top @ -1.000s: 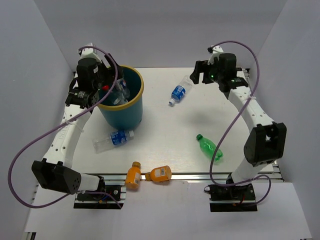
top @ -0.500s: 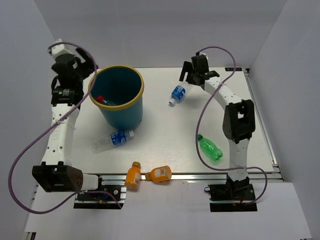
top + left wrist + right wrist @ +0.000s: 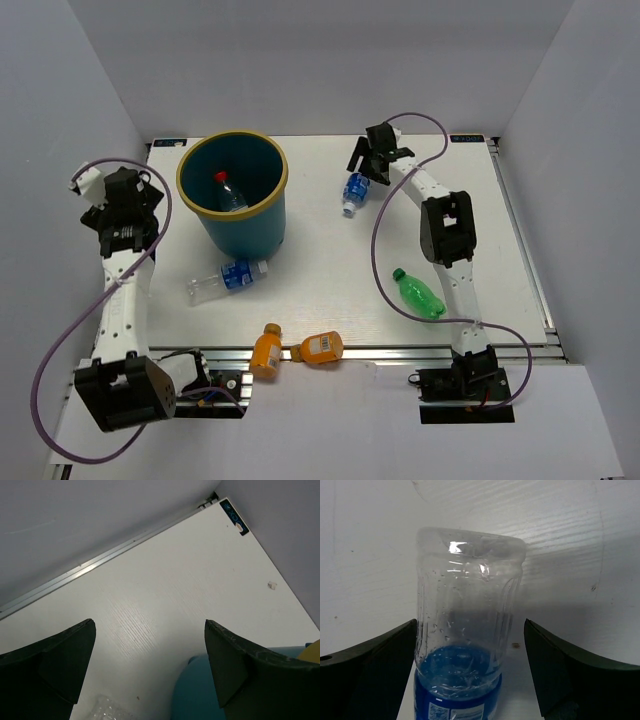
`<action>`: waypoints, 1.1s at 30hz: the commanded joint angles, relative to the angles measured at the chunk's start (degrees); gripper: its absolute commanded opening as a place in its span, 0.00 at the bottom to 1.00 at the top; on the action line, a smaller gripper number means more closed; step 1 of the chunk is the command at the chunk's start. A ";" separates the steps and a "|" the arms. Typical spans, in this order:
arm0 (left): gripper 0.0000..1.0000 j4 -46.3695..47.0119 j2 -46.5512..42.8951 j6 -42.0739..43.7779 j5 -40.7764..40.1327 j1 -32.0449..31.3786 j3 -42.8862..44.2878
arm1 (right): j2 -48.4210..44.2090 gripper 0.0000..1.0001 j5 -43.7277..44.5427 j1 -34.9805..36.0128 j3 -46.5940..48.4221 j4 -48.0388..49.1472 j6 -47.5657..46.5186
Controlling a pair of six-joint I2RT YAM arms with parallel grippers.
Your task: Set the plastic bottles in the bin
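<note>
The teal bin (image 3: pixel 243 232) with a yellow rim stands at the back left; a clear red-capped bottle (image 3: pixel 226 192) lies inside it. My right gripper (image 3: pixel 362 168) is open, its jaws either side of a clear blue-label bottle (image 3: pixel 355 188) lying on the table; the right wrist view shows that bottle (image 3: pixel 466 630) between the open gripper (image 3: pixel 470 626), not yet gripped. Another blue-label bottle (image 3: pixel 228 277) lies in front of the bin. A green bottle (image 3: pixel 419 295) lies right of centre. Two orange bottles (image 3: pixel 266 350) (image 3: pixel 320 347) lie at the near edge. My left gripper (image 3: pixel 130 195) is open and empty, left of the bin.
The left wrist view shows bare white table, the bin's wall (image 3: pixel 200 695) at the bottom right and a bit of clear plastic (image 3: pixel 102 707) at the bottom edge. Grey walls close in the table on the left, back and right.
My left arm has drawn back from over the bin to its left and is empty; the red-capped bottle now lies in the bin. My right gripper has moved left and down over the blue-label bottle.
</note>
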 commanded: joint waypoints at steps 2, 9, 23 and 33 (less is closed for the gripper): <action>0.98 0.51 -5.69 -3.90 -4.47 0.51 -3.08 | 2.65 0.86 -1.84 0.14 3.04 -1.16 2.89; 0.98 -2.13 -7.28 -8.99 -4.12 0.51 -4.84 | -6.29 0.39 -7.89 0.23 -0.39 7.61 -5.00; 0.98 -8.45 -7.64 -21.03 -0.95 0.51 -10.47 | -33.03 0.41 -33.31 17.35 -4.08 30.46 -35.52; 0.98 -11.52 -8.95 -23.06 4.67 0.51 -13.90 | -23.10 0.57 -28.74 29.41 3.39 41.55 -36.05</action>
